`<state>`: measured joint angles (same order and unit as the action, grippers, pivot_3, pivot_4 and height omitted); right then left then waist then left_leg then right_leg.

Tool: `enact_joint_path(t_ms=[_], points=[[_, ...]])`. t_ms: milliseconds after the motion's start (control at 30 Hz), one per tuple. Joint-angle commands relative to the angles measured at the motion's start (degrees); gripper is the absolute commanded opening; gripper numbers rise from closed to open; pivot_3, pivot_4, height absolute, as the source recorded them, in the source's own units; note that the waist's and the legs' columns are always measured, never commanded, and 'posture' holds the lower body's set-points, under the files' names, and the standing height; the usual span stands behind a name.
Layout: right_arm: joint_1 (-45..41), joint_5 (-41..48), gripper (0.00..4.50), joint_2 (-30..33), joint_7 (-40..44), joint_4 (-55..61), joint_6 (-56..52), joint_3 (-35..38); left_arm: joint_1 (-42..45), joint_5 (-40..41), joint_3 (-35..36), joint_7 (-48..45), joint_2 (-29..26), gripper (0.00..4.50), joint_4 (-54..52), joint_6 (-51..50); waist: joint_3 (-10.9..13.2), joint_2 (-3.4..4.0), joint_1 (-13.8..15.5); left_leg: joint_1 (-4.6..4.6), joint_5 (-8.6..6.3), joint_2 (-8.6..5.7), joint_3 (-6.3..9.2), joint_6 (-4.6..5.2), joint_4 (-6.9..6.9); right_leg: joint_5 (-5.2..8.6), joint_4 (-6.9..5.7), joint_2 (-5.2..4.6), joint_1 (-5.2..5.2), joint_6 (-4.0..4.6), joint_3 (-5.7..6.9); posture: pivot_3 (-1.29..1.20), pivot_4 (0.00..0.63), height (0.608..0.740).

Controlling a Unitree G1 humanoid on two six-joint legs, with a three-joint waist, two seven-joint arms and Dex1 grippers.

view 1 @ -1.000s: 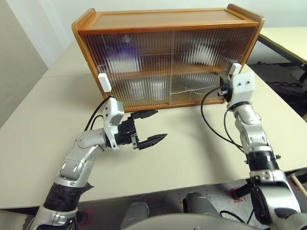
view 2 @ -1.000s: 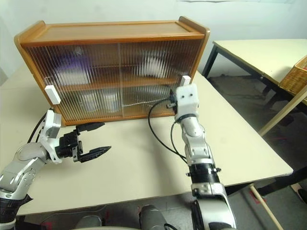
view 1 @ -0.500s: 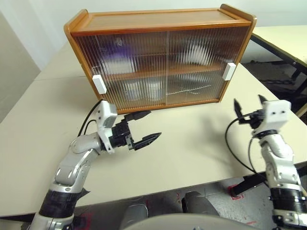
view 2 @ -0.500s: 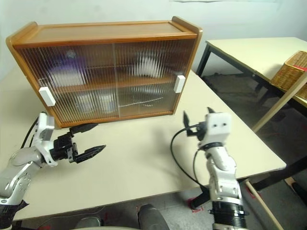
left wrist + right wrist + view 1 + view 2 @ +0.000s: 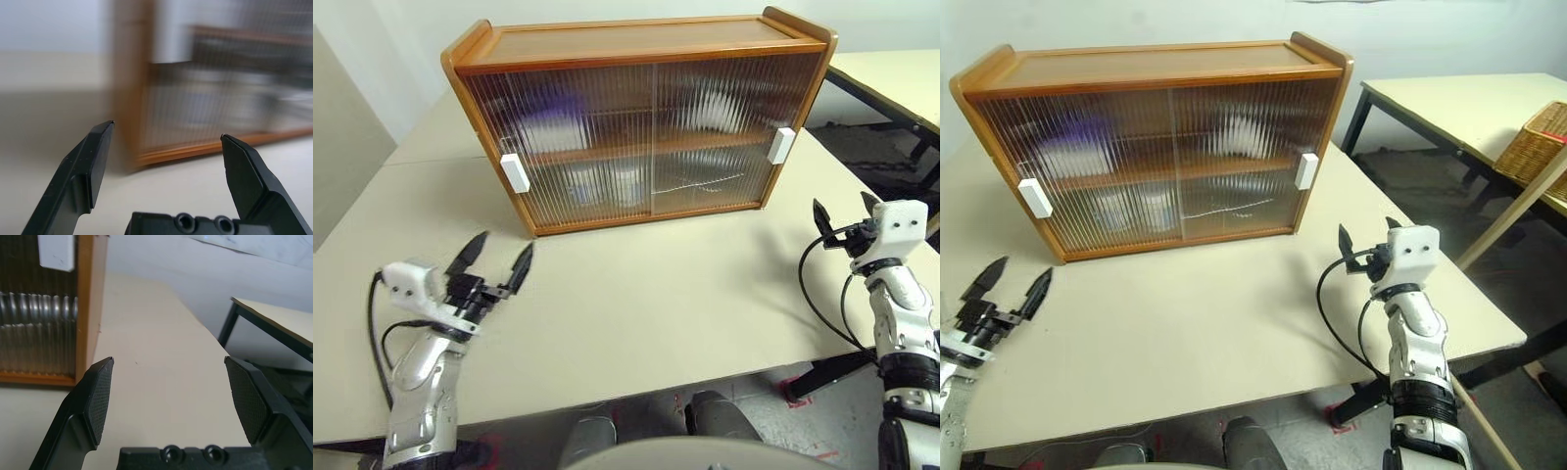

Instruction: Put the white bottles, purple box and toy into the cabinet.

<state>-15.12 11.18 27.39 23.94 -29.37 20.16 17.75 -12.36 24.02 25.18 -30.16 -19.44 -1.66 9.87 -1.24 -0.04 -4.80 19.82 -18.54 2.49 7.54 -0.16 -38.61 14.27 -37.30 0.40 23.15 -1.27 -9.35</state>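
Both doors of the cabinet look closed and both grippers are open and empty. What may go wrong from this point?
1. The cabinet stands with both ribbed doors shut, so only blurred shapes show behind them; it is hard to confirm that every item is inside and upright.
2. The right gripper is near the table edge, well clear of the right white handle; a careless swing might catch that handle and slide the door open.
3. The left gripper hovers low over the table and might scrape it.
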Motion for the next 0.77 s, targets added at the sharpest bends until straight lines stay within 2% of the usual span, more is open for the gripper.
enact_joint_path(t_ms=[33,333,767], points=[[-1.69,1.01,4.46,0.67,2.15,-2.62,1.16,-0.04,1.8,-1.25,2.68,2.9,-0.49,4.5,4.75,2.43,0.02,-0.05,0.29,-0.02,0.0,0.0,0.0,0.0,-0.01,0.0,-0.01,0.0,-0.01,0.01,0.0,-0.09,0.0,0.74],[-2.66,3.14,4.46,0.74,4.15,-4.3,-0.27,0.72,5.75,-1.95,6.12,6.32,-2.81,4.5,13.07,6.05,0.05,-0.09,0.39,-0.04,0.0,-0.01,-0.03,0.0,-0.1,-0.05,-0.01,0.0,-0.12,0.08,0.0,-0.1,0.0,0.74],[0.36,3.59,4.46,0.97,4.15,2.15,-4.37,0.55,8.02,-3.0,5.29,8.84,-2.83,4.5,17.59,8.51,0.11,-0.19,0.18,-0.05,0.0,-0.05,-0.06,0.0,-0.11,-0.05,-0.01,0.0,-0.15,0.09,0.01,-0.12,0.0,0.74]])
